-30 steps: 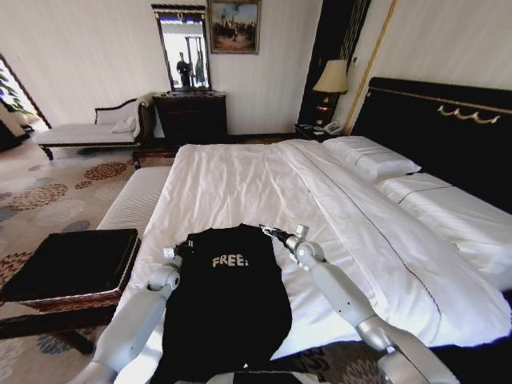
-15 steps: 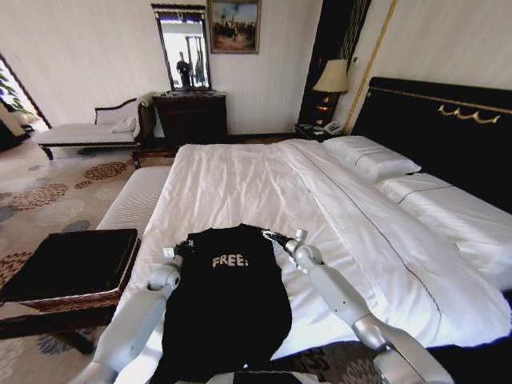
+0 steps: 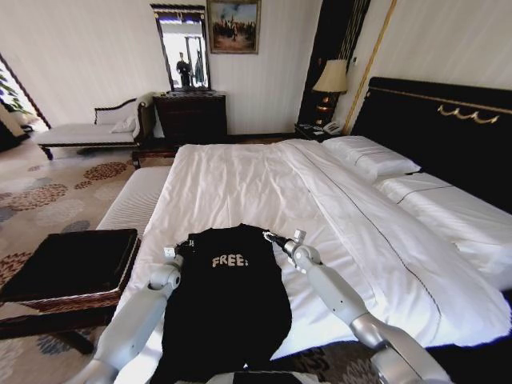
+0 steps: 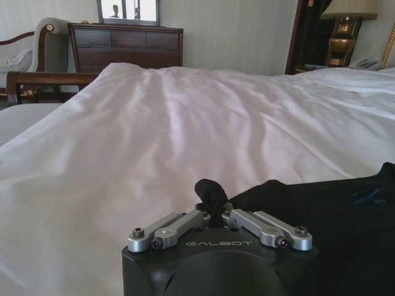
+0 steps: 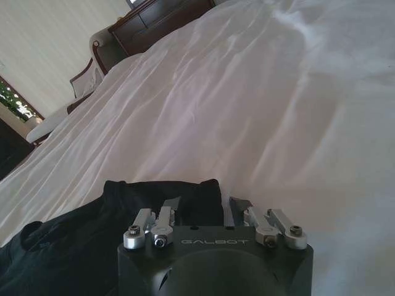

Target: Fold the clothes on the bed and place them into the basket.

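The black T-shirt [image 3: 228, 296] with white "FREE!" lettering lies spread on the near edge of the white bed [image 3: 240, 176], its hem hanging over the side. At the shirt's left shoulder, my left gripper [image 3: 178, 250] is shut on a small tuft of the black fabric [image 4: 212, 192]. By the right sleeve, my right gripper [image 3: 274, 238] stands open; in the right wrist view the sleeve's edge [image 5: 207, 194] lies between its spread fingers [image 5: 237, 205]. The brown wicker basket [image 3: 72, 264] with a black top rests on a low dark wooden stand to the left of the bed.
A white striped bench [image 3: 136, 200] runs along the bed's left side beyond the basket. Pillows [image 3: 372, 156] and the black headboard [image 3: 440, 120] are at the right. A dark dresser [image 3: 192, 116], chaise [image 3: 88, 132] and lamp [image 3: 330, 80] line the far wall.
My right gripper has moved down toward the shirt's right sleeve. The left gripper and the shirt stay where they were.
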`<state>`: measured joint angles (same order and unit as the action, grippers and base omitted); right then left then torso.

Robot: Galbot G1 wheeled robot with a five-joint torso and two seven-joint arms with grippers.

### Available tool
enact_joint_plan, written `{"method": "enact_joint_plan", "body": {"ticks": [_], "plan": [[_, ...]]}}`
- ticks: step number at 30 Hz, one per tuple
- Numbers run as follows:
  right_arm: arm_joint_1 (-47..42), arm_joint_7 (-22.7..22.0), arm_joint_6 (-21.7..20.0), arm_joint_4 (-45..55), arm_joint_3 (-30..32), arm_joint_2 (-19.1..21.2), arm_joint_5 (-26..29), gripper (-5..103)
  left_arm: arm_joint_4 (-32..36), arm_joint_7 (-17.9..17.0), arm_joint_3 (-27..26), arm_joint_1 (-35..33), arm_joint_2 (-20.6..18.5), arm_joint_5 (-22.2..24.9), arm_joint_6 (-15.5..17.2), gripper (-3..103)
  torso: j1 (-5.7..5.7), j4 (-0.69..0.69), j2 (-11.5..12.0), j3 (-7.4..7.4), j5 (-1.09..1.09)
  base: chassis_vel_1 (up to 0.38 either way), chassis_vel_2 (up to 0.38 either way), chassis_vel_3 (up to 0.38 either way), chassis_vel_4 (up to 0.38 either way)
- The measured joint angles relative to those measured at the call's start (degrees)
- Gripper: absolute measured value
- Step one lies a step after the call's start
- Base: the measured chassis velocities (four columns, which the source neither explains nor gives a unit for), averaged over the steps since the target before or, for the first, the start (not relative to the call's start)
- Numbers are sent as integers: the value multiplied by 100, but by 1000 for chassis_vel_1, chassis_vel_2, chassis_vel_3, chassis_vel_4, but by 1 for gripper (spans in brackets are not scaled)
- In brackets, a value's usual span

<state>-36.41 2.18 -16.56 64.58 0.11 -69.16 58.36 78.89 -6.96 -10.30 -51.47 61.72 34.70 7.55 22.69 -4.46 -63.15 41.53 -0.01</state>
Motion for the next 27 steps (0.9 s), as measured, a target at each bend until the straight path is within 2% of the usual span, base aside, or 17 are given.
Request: {"method": "enact_joint_plan", "body": {"ticks": [2, 6, 8, 11, 14, 21, 27], "plan": [[0, -8, -3, 0, -2, -4, -1, 44, -6, 0, 0, 6, 0, 0, 0, 2, 0, 0, 0, 0, 0, 0, 0, 0, 0], [-17, -33, -6, 4, -12, -30, 12, 23, -32, -1, -6, 10, 4, 16, 0, 2, 0, 0, 0, 0, 1, 0, 0, 0, 0], [-22, -39, -7, 13, -13, -41, 26, 23, -36, -2, -11, 10, 2, 19, 0, 2, 0, 0, 0, 0, 0, 0, 0, 0, 0], [-33, -49, -7, 85, -17, -42, 45, 7, -21, -26, -23, 13, -35, 67, 13, 2, 0, 0, 0, 0, 0, 0, 0, 0, 0], [-39, -49, 44, 122, -44, -20, 20, 1, 6, -43, -25, 10, -61, 91, 29, 2, 0, 0, 0, 0, 1, 0, 0, 0, 0], [-80, -93, 140, 295, -76, 36, -25, 0, 134, -97, -106, -57, -72, 276, 77, 2, 0, 0, 0, 0, 0, 0, 0, 0, 0], [-36, -357, 252, 876, -79, 227, -139, 0, 624, -256, -270, -117, -247, 604, 203, 2, 0, -1, 0, 0, 1, 0, 0, 0, 0]]}}
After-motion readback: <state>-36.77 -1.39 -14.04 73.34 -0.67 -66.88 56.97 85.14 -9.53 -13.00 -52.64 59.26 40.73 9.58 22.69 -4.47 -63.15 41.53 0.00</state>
